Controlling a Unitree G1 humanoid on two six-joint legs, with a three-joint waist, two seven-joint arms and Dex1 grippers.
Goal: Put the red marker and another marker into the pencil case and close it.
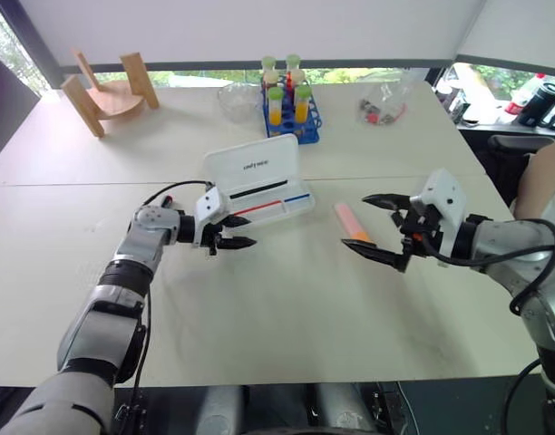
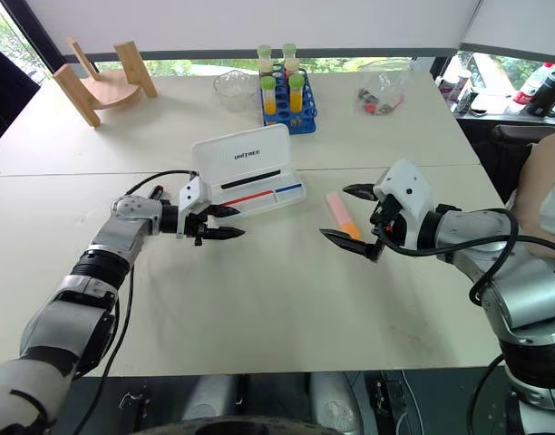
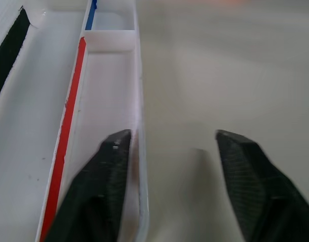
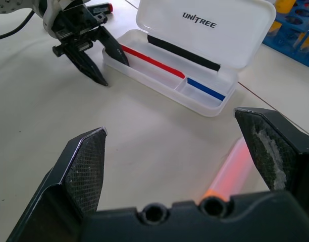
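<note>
Right wrist view: red marker (image 4: 100, 8) behind left fingers (image 4: 86, 63)

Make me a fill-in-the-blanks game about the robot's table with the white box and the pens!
The pencil case has its lid ____.
The pink highlighter lies on the ____, outside the case.
The right gripper has its fingers wide ____.
The rack of tubes is coloured ____.

Missing words: open; table; open; blue

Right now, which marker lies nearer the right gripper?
The pink marker with the orange end, beside the right gripper; the red marker lies behind the left gripper.
</note>
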